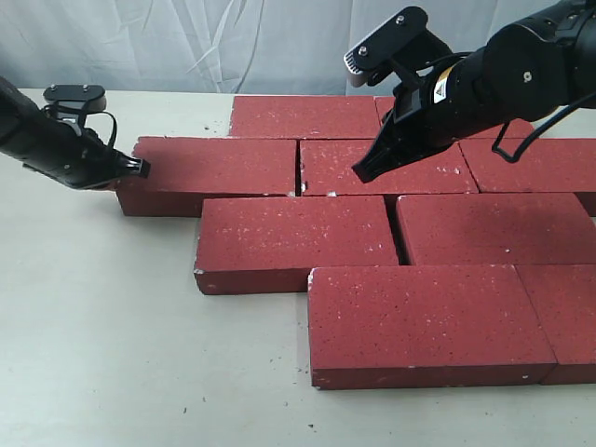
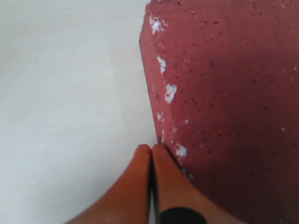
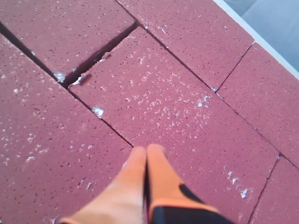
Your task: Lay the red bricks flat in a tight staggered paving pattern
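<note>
Several red bricks lie flat in staggered rows on the table. The leftmost second-row brick (image 1: 216,165) has my left gripper (image 1: 142,169) shut and empty, its tip against the brick's left end. In the left wrist view its fingertips (image 2: 151,150) touch the chipped corner edge of that brick (image 2: 224,93). My right gripper (image 1: 361,173) is shut and empty, pointing down onto the middle second-row brick (image 1: 391,168). The right wrist view has its tips (image 3: 147,150) over that brick (image 3: 177,107), near a joint. A narrow gap (image 1: 299,172) separates these two bricks.
The pale table (image 1: 102,326) extends left and in front of the bricks. Front-row bricks (image 1: 424,321) and third-row bricks (image 1: 293,237) sit close together. A white wrinkled backdrop (image 1: 186,42) hangs behind. Small dark crumbs dot the table near the front.
</note>
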{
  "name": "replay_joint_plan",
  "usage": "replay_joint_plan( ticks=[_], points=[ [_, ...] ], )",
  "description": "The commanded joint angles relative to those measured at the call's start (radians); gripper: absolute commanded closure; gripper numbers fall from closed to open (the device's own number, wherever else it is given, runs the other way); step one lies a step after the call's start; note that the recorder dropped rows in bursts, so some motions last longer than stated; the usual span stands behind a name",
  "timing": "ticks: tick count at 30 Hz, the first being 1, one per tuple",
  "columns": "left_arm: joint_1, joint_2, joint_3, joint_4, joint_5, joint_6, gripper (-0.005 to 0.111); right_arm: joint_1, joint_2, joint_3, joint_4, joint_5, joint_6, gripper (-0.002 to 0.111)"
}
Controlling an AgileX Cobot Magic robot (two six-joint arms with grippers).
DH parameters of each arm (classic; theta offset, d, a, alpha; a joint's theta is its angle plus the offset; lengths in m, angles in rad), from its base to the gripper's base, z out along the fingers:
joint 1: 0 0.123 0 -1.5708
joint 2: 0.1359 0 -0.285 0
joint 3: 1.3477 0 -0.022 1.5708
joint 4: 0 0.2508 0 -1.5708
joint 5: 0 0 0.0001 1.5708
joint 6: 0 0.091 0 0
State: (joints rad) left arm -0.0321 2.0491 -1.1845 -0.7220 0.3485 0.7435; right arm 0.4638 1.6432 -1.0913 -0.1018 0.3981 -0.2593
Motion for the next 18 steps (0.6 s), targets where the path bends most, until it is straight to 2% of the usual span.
replay_joint_plan(
  ticks=[1,18],
  points=[
    [-0.022,0.005,-0.003,0.018,-0.01,0.001,0.107,-0.005,-0.01,0.001,0.001,-0.013,-0.005,0.109],
    [-0.008,0.005,-0.003,0.047,-0.035,-0.001,0.107,-0.005,-0.01,0.001,0.003,-0.017,-0.005,0.109]
  ],
)
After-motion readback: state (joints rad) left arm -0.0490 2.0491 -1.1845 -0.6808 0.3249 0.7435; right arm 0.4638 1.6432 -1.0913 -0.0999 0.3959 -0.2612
